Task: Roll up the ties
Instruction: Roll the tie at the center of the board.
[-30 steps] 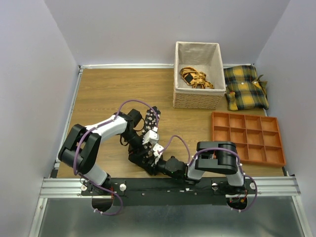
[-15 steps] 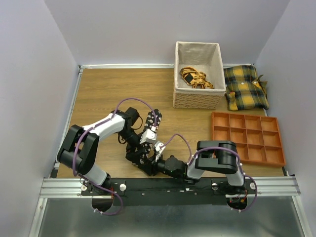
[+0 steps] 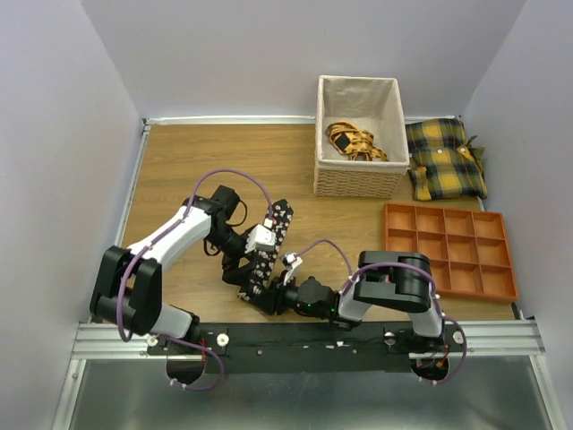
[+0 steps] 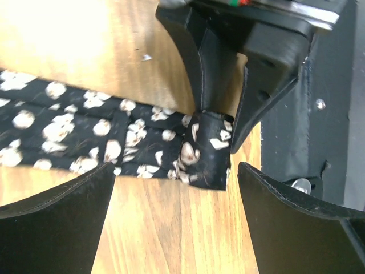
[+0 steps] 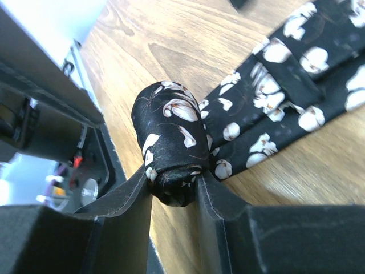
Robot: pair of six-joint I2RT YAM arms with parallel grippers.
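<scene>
**One tie point(image 3: 284, 217), partly rolled, at the near edge of the worktop point(image 3: 179, 170)**

Right end effector point(image 5: 174, 188): its two fingers are pressed in on the tie at its rolled end point(image 5: 171, 131), one on each flank of the small coil. The coil lies on its side on the wood, close to the black base rail.

Left end effector point(image 4: 177, 197): its fingers are spread wide and grip nothing. It hangs just above the same end of the tie, one finger to either side of the coil. Whether they touch the fabric cannot be told.

From the coil, the unrolled strip of black cloth with pale flowers runs flat across the worktop, away from the arms' bases. In the top view it slants up and to the right, passing under the left end effector point(image 3: 260, 244).

Further out, well apart from the tie:
- A cloth-lined wicker basket point(image 3: 358, 184) stands at the far side, with yellow patterned ties point(image 3: 354, 141) heaped inside.
- Yellow-and-black plaid cushions point(image 3: 445, 159) lie just right of the basket.
- An orange tray point(image 3: 405, 210) of square compartments lies in front of the cushions.
</scene>
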